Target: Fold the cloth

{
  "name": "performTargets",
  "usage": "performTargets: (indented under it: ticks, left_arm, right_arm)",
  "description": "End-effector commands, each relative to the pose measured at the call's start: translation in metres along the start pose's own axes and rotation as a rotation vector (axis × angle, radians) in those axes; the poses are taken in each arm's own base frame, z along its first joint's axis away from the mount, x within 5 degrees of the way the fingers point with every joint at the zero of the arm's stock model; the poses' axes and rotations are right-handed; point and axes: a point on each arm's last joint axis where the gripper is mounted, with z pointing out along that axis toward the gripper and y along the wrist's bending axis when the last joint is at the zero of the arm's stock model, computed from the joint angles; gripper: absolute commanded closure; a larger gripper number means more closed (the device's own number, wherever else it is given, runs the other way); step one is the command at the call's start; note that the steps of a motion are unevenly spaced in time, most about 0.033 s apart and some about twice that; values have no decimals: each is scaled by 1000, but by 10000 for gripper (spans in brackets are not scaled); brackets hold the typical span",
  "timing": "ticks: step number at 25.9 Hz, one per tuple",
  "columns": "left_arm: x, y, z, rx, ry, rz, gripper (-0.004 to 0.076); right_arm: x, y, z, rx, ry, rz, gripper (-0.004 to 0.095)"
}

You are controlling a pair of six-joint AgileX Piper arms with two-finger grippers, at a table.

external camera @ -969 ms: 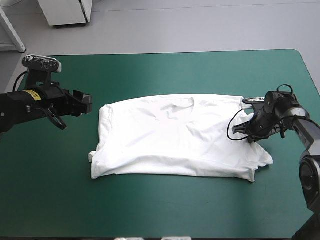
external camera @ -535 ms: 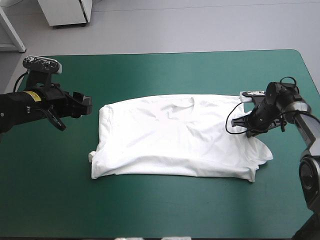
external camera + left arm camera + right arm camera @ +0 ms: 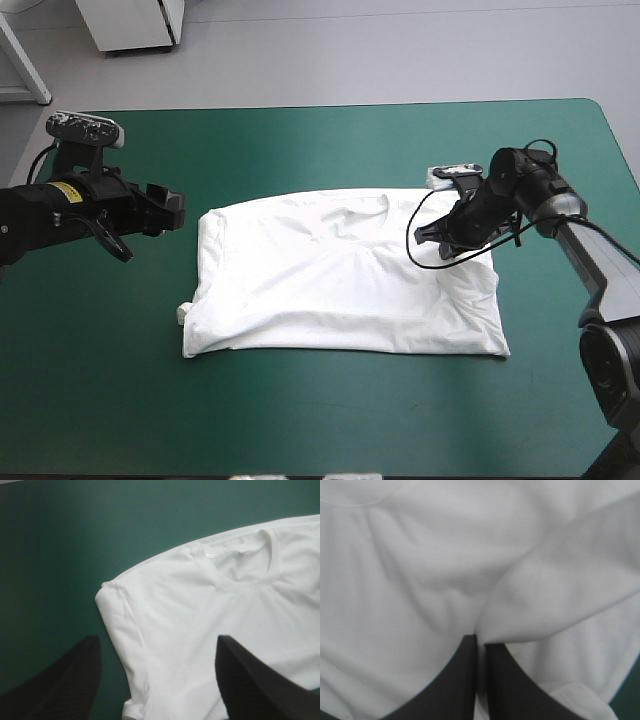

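Above the T-shirt (image 3: 330, 285), the right hand (image 3: 428, 240) pinches a fold; the left hand (image 3: 178, 208) hovers spread apart.

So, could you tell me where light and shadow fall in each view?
High view: pale sheen on the teal-green cover near its far edge. Left wrist view: the cover darkens away from the T-shirt. Right wrist view: the fold pinched by the right gripper shades the cloth beneath.
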Motion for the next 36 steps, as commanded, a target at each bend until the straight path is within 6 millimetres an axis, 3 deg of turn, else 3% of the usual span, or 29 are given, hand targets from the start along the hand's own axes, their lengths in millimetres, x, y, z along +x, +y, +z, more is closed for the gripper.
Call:
performTargets:
  ticks: [1, 5, 8, 12, 17, 21, 24, 29, 32, 36]
  left_arm:
    - [-9, -5, -16, 17, -101, -1, 252]
    - [-8, -5, -15, 19, -88, -1, 252]
    - [-7, -5, -16, 20, -82, 3, 251]
    - [-5, -6, -20, 19, -66, 11, 251]
    - [0, -7, -33, 4, -81, 35, 251]
    - [5, -6, -44, -32, -82, 55, 251]
    - [10, -5, -55, -62, -83, 50, 251]
    - [25, -4, -60, -98, 3, 19, 251]
    - [33, -7, -53, -97, 50, 18, 251]
    - [50, -5, -28, -95, 157, 7, 251]
  right_arm:
    - [-8, 13, -4, -13, -44, -43, 925]
    - [-13, 7, 30, 33, 19, -68, 925]
    - [-14, 5, 30, 56, 22, -100, 925]
    - [-21, 10, 8, 57, -2, -135, 885]
    - [-26, 19, -22, 42, -54, -151, 668]
    - [-19, 24, -40, 28, -49, -158, 537]
    - [-11, 27, -61, 54, -80, -156, 511]
    - [22, 31, -110, 148, -180, -167, 511]
    - [55, 32, -140, 216, -242, -157, 511]
    - [103, 32, -164, 278, -306, -129, 511]
